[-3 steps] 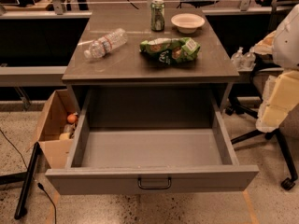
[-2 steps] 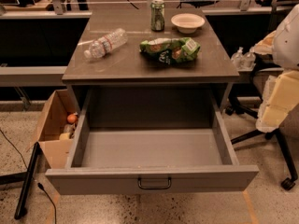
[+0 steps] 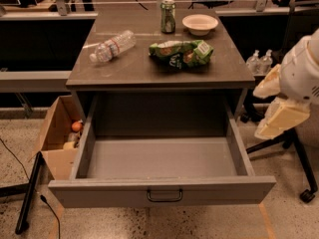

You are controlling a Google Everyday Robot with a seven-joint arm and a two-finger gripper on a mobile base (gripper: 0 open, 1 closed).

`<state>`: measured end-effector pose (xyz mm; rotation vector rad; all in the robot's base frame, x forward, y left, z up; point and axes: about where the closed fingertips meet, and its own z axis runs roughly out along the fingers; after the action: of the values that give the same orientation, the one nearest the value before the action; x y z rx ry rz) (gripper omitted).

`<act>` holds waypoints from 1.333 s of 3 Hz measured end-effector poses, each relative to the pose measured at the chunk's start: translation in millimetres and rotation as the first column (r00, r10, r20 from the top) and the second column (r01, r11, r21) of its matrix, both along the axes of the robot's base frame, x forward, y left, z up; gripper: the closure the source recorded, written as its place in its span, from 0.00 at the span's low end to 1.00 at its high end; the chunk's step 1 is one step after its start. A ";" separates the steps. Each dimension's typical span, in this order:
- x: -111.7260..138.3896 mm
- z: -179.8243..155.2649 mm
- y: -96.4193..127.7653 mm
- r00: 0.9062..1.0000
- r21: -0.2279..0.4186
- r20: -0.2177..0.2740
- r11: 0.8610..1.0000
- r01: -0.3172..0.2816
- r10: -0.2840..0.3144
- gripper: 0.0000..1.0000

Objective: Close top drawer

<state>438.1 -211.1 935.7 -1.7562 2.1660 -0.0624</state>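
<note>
Dim lab room, speckled floor, dark desks behind; grey-brown surface [image 3: 134, 66] centre frame; under it top drawer [image 3: 159, 158] pulled fully out toward camera, plain grey inside with nothing in it, flat front nearest the lens; white arm [image 3: 301, 68] at right edge, tool [image 3: 277, 102] up beside the drawer's right wall, apart from it, well away from the front, touching nothing; fingers apart. Cardboard box [image 3: 57, 133] on floor just left of drawer; on surface: green chip bag [image 3: 180, 54], clear bottle [image 3: 112, 46] on its side, bowl [image 3: 200, 24], can [image 3: 168, 16] upright at back; small dark handle [image 3: 164, 195] at front centre. Against a second ago: tool lower, fingers less far apart; same drawer extension, items unmoved; so closing not begun, task judged at its start. Probable next need: tool round to the front face, straight push inward; off-centre push risks skewing the drawer.
</note>
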 end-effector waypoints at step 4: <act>-28.2 -161.9 6.6 0.969 0.128 -0.008 0.961 -0.244 0.247 1.00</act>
<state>409.9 -204.5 773.8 -1.9435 1.9049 0.1548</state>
